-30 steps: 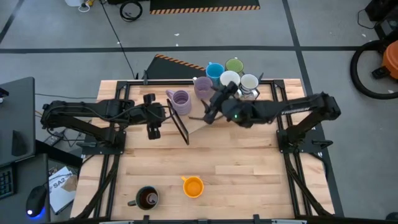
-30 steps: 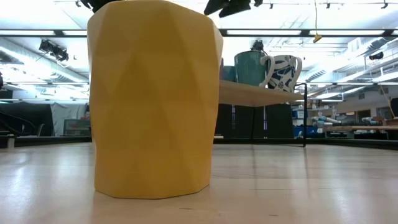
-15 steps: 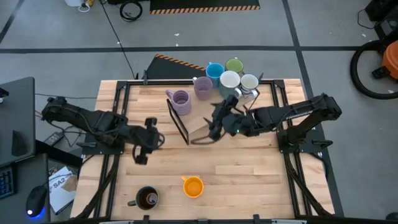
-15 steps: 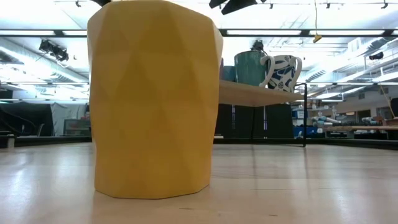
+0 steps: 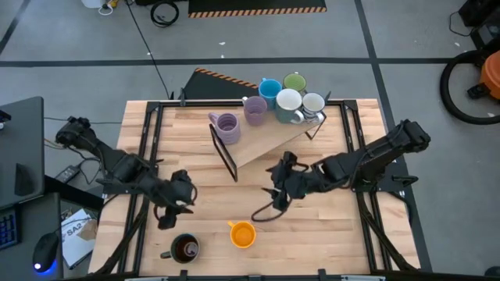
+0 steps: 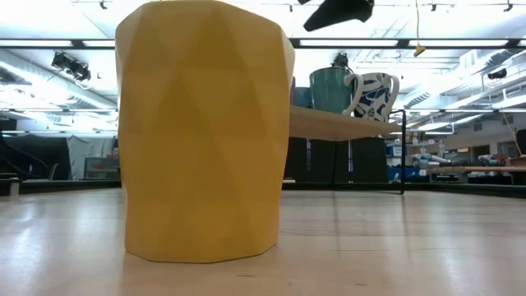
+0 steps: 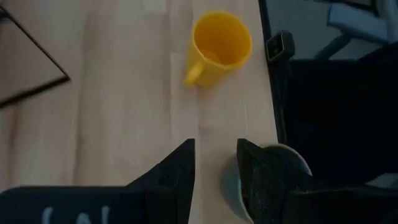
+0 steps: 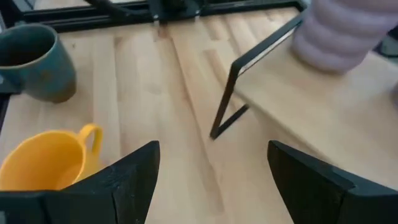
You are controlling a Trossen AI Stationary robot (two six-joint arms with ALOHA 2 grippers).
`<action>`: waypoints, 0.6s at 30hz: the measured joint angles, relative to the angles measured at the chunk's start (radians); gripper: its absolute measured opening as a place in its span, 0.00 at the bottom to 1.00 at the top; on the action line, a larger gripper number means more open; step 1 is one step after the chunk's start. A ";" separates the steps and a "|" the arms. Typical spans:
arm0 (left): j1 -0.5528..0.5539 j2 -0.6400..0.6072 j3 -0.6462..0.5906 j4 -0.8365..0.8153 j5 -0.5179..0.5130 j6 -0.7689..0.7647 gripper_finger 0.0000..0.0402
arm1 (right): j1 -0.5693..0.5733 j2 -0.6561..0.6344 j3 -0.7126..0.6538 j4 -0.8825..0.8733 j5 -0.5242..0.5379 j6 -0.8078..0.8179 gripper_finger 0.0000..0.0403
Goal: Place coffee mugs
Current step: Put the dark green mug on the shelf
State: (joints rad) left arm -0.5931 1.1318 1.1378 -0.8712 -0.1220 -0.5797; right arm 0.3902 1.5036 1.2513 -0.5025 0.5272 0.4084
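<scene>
On the raised wooden shelf [image 5: 266,139] toward twelve o'clock on the table [image 5: 312,218] stand six mugs: a lavender mug [image 5: 226,127] at the shelf's nine o'clock end, a second lavender mug [image 5: 255,110] beside it, then the blue mug [image 5: 269,90], green mug [image 5: 294,82], white mug [image 5: 288,102] and pale grey-white mug [image 5: 313,104] packed so close that handles and rims overlap and hide each other. The low view shows only a teal mug, a patterned one and part of a blue one on the shelf, the rest blocked by the orange mug [image 6: 204,127], which fills most of that view.

The orange mug sits at six o'clock on the table, with the dark mug [image 5: 185,249] at its nine o'clock, near the table edge. The left gripper [image 5: 168,212] hangs just at twelve o'clock of the dark mug, its fingers [image 7: 174,180] set a narrow gap apart and holding nothing; its wrist view cuts the dark mug's rim off behind one finger. The right gripper [image 5: 269,204] hovers at one o'clock of the orange mug, fingers [image 8: 127,180] spread wide and empty; from above its tips stand out apart from a dark cable-like loop.
</scene>
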 joint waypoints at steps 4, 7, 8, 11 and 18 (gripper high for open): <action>-0.082 0.048 0.000 -0.001 -0.030 -0.072 0.31 | 0.038 0.000 -0.028 -0.032 0.012 0.035 0.75; -0.123 0.093 0.000 -0.002 -0.041 -0.123 0.31 | 0.064 -0.002 -0.029 -0.136 0.044 0.052 0.75; -0.132 0.106 0.000 -0.001 -0.045 -0.145 0.31 | 0.072 -0.002 -0.029 -0.178 0.050 0.069 0.75; -0.156 0.148 0.000 0.000 -0.046 -0.214 0.31 | 0.097 -0.002 -0.035 -0.226 0.074 0.134 0.75; -0.202 0.230 0.007 0.099 -0.021 -0.336 0.31 | 0.173 -0.003 -0.107 -0.122 0.146 0.169 0.75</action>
State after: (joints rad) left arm -0.7948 1.3617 1.1449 -0.7717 -0.1433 -0.9162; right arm 0.5632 1.5009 1.1441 -0.6243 0.6734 0.5778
